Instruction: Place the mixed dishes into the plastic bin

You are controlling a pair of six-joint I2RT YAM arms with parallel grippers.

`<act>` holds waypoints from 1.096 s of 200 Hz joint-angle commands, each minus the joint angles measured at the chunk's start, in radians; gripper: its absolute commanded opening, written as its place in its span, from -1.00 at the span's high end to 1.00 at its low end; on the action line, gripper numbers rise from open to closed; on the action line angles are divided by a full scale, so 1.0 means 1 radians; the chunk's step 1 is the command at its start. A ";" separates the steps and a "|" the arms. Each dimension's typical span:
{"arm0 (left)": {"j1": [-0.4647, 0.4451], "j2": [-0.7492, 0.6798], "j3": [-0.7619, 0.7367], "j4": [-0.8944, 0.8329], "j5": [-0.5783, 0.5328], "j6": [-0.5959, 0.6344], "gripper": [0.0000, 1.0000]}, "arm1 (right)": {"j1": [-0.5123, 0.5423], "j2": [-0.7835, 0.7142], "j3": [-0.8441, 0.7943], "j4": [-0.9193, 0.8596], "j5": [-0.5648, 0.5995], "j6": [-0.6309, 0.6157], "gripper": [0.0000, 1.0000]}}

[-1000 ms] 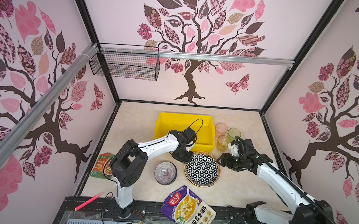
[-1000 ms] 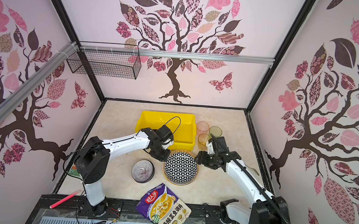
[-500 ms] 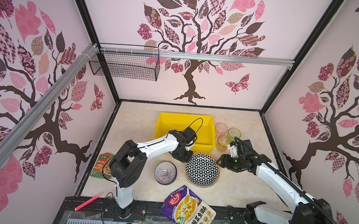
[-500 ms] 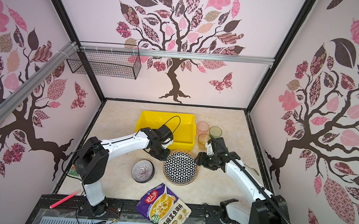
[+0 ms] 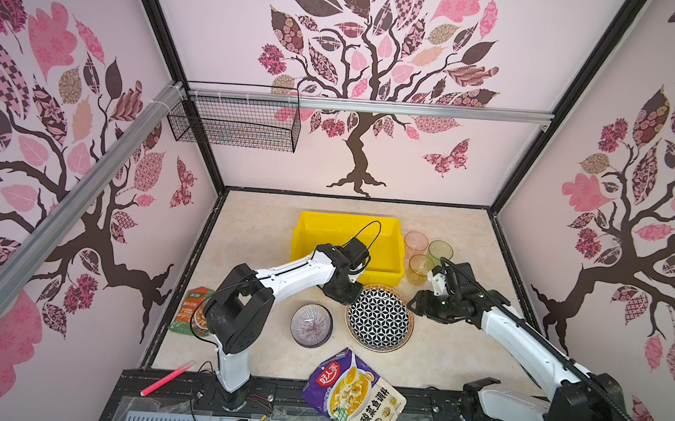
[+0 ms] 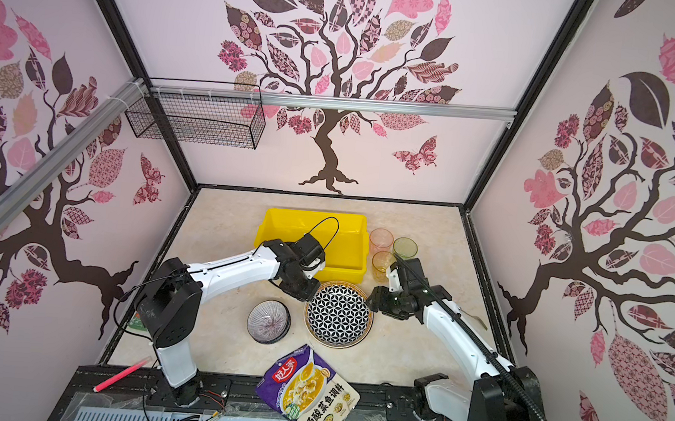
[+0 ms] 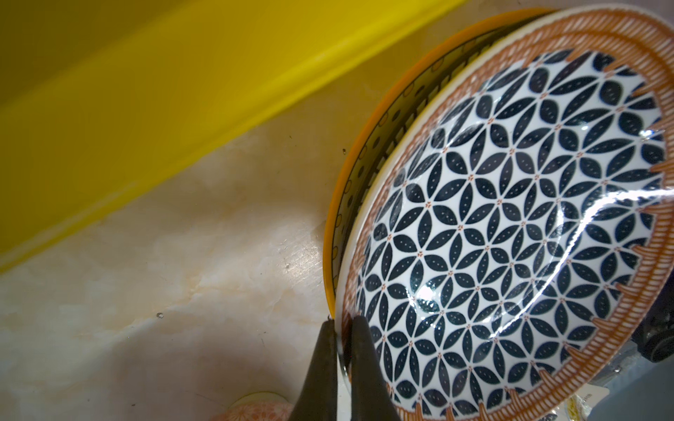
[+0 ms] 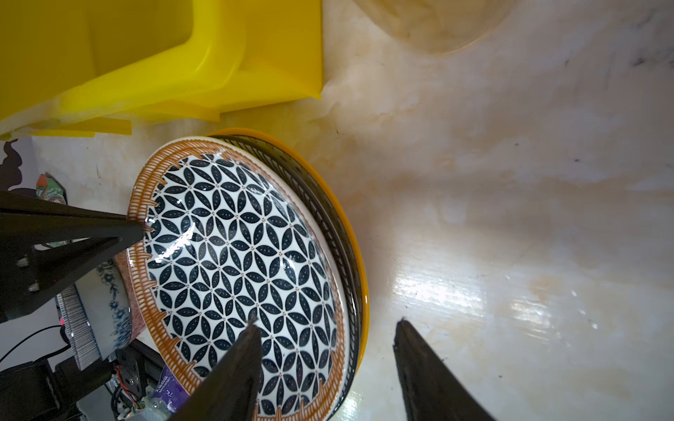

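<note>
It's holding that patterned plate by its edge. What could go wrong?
The left claw pinches only the rim of the top plate, so it might slip or tip when lifted. The right claw stands open across the stack's edge and could catch the plates underneath. It is also close to the cups and might knock them.

High-gloss glazed ceramic on the geometric plate, matt black, faintly grainy fingers on my left gripper, smooth, softly shiny yellow plastic bin, polished marble-look tabletop throwing glare, translucent glossy tumblers, slick printed film on the food pouch, thin black metal wire basket
</note>
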 commanded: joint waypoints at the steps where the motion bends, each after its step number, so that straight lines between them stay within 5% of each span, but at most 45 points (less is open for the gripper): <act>1: -0.013 -0.028 0.020 -0.072 -0.015 0.041 0.90 | 0.011 -0.001 -0.003 -0.003 0.004 -0.002 -0.21; 90: -0.011 -0.042 0.050 -0.089 -0.055 0.043 0.97 | 0.025 -0.004 -0.008 -0.001 -0.007 -0.005 0.02; 137: -0.011 -0.046 0.046 -0.092 -0.059 0.042 0.98 | 0.122 0.032 0.000 0.007 0.063 -0.002 0.24; 219: -0.011 -0.062 0.027 -0.087 -0.063 0.037 0.99 | 0.133 0.069 -0.012 0.013 0.127 0.017 0.30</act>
